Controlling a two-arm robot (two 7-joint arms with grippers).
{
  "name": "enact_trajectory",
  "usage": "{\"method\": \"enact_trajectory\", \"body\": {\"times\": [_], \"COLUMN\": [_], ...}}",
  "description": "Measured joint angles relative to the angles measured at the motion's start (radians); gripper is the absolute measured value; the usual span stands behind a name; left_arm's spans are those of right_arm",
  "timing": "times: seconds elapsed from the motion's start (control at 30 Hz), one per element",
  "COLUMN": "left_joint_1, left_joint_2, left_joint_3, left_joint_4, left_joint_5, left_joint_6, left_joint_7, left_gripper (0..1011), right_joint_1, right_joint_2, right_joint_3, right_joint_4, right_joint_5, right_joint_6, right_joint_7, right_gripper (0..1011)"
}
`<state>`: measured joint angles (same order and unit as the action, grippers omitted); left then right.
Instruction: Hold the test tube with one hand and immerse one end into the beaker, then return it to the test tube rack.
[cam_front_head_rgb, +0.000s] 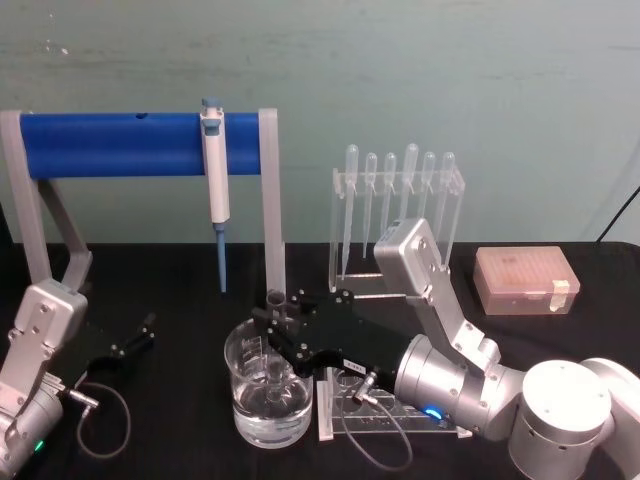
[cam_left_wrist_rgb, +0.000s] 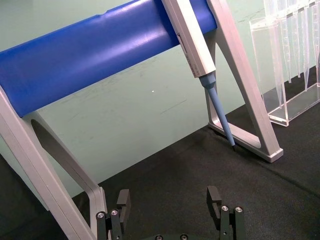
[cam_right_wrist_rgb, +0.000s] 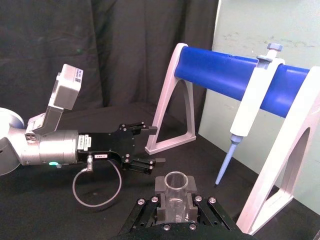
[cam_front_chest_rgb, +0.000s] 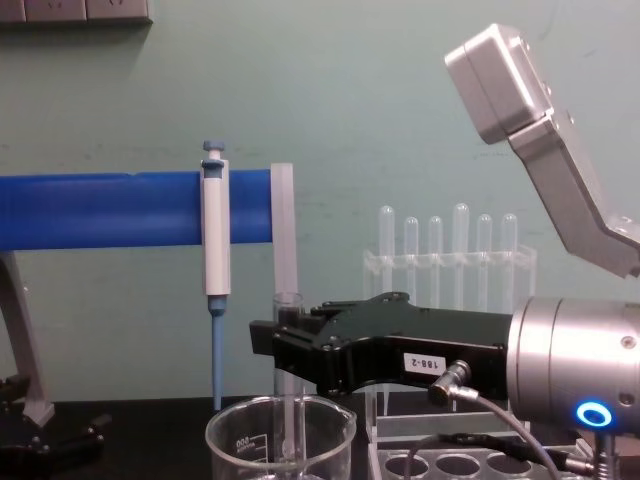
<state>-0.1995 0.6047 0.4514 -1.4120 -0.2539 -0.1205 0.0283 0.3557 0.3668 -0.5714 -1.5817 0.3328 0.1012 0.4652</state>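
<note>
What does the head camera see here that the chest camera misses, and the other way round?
Head view: a pale orange lidded box on the table at the right, and water in the beaker seen from above. Chest view: side-on, the test tube standing upright with its lower end inside the beaker, and the 188-2 label. Both: the right hand gripping the tube over the beaker, the pipettor on the blue bar, the pipettes behind. The left hand sits parked, open, at the table's left.
</note>
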Motion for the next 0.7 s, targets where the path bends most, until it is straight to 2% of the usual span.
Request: {"method": "enact_trajectory", "body": {"times": [0.7], "left_joint_1": [0.000], "left_joint_2": [0.000], "left_joint_3": [0.000], "left_joint_4": [0.000], "left_joint_5": [0.000], "left_joint_6": [0.000], "left_joint_7": [0.000], "left_gripper": [1000], "right_joint_1": [-0.012], "right_joint_2": [-0.011], "right_joint_3": [0.006], "right_joint_4": [0.001], "right_joint_5": [-0.010], "right_joint_6": [0.002], "right_joint_7": [0.001], "right_gripper": [226]}}
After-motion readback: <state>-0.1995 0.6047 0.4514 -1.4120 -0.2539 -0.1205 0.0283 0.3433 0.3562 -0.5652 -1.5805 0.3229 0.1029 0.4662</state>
